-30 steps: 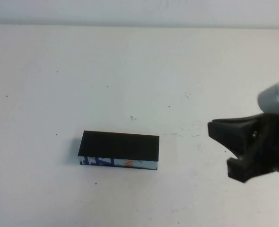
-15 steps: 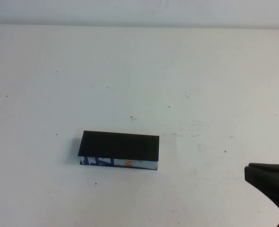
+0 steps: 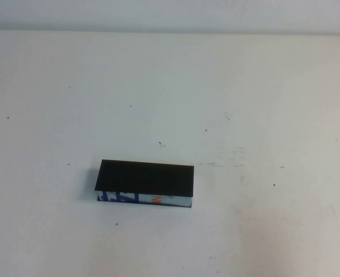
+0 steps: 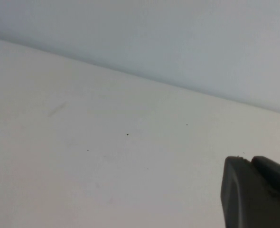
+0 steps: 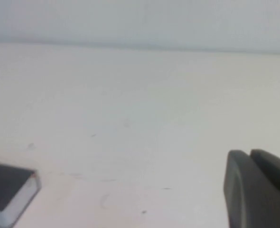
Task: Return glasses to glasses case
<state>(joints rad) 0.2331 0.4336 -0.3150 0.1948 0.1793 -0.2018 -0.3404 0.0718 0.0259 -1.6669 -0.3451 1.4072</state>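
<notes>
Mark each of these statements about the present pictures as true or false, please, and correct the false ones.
1. The glasses case lies on the table with its black lid up. True.
2. The glasses lie on the table beside the case. False: no glasses show in any view.
3. The right gripper hangs over the case in the high view. False: no gripper shows in the high view; the right wrist view shows it apart from the case, whose corner shows at the edge of that view.
4. The left gripper holds the case. False: in the left wrist view only bare table is near it.
5. The case's front side is white with blue and orange print. True.
</notes>
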